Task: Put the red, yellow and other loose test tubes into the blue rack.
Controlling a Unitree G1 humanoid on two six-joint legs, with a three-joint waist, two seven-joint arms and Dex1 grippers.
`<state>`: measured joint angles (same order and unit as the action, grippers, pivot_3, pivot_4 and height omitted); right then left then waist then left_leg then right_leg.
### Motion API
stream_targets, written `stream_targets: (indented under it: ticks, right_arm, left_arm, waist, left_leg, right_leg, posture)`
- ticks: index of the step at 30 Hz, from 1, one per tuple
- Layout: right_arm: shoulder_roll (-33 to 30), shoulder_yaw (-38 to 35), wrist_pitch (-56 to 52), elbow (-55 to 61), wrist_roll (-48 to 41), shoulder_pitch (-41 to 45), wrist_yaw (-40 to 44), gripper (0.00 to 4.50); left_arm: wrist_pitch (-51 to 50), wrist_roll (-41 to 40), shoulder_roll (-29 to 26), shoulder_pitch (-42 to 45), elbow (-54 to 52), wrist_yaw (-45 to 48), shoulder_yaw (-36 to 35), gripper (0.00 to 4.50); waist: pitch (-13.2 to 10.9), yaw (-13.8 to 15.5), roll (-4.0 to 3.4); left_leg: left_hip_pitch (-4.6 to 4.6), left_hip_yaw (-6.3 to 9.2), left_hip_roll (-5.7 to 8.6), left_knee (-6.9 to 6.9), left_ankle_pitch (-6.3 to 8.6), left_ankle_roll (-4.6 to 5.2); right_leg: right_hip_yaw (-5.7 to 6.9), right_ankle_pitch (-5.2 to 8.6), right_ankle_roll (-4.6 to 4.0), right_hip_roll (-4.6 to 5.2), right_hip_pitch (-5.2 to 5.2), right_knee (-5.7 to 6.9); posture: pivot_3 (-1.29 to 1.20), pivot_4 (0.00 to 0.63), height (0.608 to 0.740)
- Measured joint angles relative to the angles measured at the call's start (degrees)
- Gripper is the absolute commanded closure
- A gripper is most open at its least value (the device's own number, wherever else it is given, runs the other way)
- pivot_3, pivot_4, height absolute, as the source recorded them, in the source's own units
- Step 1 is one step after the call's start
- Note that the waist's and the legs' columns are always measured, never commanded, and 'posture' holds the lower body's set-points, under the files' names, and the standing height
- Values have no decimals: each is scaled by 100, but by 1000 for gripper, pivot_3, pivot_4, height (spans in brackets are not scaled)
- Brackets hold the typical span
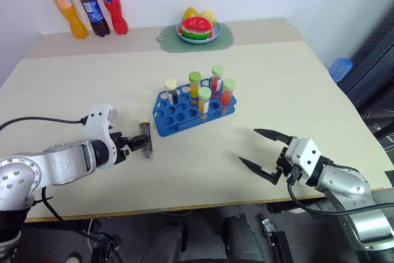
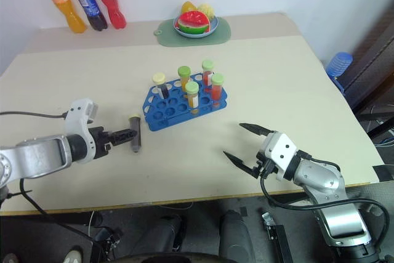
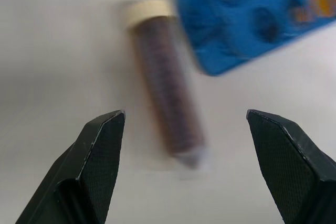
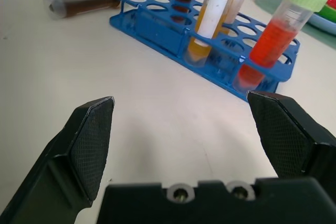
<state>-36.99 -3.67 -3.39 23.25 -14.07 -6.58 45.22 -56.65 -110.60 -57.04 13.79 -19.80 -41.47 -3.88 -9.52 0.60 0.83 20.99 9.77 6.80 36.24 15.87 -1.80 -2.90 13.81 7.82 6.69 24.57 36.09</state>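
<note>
Dark brown test tube (image 1: 146, 139) lying beside blue rack (image 1: 184, 114): light, rigid, slick, likely rolling; left gripper (image 1: 136, 144) gaping around its midsection, right gripper (image 1: 266, 155) gaping empty.

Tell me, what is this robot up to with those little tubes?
It is loading tubes into the blue rack. Five capped tubes stand in it already. One brown tube lies on the table beside the rack, and the open left gripper is right at it without clasping it. The right gripper hangs open over bare table, holding nothing.
</note>
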Motion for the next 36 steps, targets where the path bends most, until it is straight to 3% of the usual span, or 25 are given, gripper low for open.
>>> stream_targets:
  ticks: [6,17,20,24,25,28,32,35,36]
  right_arm:
    - [2,-29,1,6,-2,-17,-48,42]
    - [4,-98,-38,83,30,-81,-219,42]
    - [4,-129,-81,209,32,-227,-285,0]
    - [4,-153,-127,258,37,-335,-352,0]
    - [4,-160,-128,258,39,-359,-367,0]
    - [6,-159,-129,258,49,-367,-412,0]
    - [51,-160,-137,261,64,-379,-502,0]
    - [135,-154,-155,284,75,-379,-598,0]
    - [210,-144,-169,295,82,-380,-648,0]
  left_arm:
    - [65,-173,135,574,536,-901,386,668]
    - [-298,-211,1142,1704,1775,-1830,948,668]
    - [-421,-214,1245,1867,2081,-2028,1156,1563]
    - [-455,-255,1319,1967,2277,-2120,1211,3462]
    - [-453,-257,1342,1967,2308,-2117,1196,3695]
    - [-440,-250,1347,1878,2298,-2037,1113,3704]
    - [-425,8,1091,1087,1624,-1169,630,3704]
    - [-60,1525,542,-275,133,1099,5,3704]
    - [387,2272,362,-922,-300,2475,-313,3704]
  waist:
    - [0,25,3]
    - [1,20,7]
    - [1,17,8]
    - [4,17,6]
    - [6,20,4]
    - [9,15,2]
    - [9,-30,1]
    - [7,-89,5]
    - [6,-113,5]
  left_leg:
    - [1,0,1,2,-14,-24]
    - [1,0,3,3,-19,-34]
    - [0,1,4,4,-19,-34]
    - [-4,0,4,2,-20,-35]
    - [-7,-1,4,1,-20,-35]
    - [-23,-6,4,-1,-19,-34]
    - [-39,-20,-1,-15,-12,-36]
    - [-29,-33,-10,-15,-4,-35]
    - [-27,-54,-12,-18,-5,-36]
  right_leg:
    - [0,0,0,0,-1,-1]
    - [0,0,1,0,-3,-1]
    - [0,-1,1,0,-2,-1]
    - [-3,-1,1,0,-3,1]
    - [-3,-1,1,0,-5,1]
    - [-7,0,1,1,-16,1]
    - [-20,3,2,-5,-17,0]
    - [-24,4,0,-14,-10,-6]
    - [-23,10,-11,-16,-8,-8]
  posture:
    - [0,150,740]
    - [0,150,740]
    - [0,150,740]
    - [0,150,740]
    - [0,150,740]
    - [0,150,740]
    - [0,150,740]
    - [0,150,740]
    - [0,150,740]
